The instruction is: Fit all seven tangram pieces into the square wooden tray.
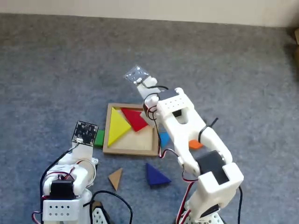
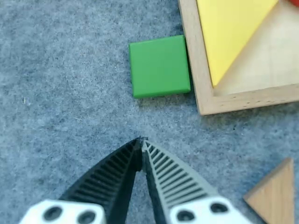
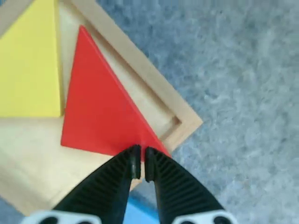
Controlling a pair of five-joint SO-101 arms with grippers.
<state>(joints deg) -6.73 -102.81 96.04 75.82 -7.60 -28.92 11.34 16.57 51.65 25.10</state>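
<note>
tray [image 1: 131,151]: pale wood
in tray: yellow triangle [image 1: 117,127], red triangle [image 1: 134,119]
loose: green square [image 2: 160,66], navy triangle [image 1: 155,175], tan triangle [image 1: 115,178]
carpet [image 1: 56,70]: grey

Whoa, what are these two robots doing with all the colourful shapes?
It's a tangram puzzle. The yellow triangle and red triangle lie in the wooden tray. The right gripper, jaws shut, sits at the red triangle's edge. The left gripper, jaws shut too, is over the carpet near the green square beside the tray. The tan triangle, dark blue triangle, orange piece and light blue piece lie outside on the carpet.
</note>
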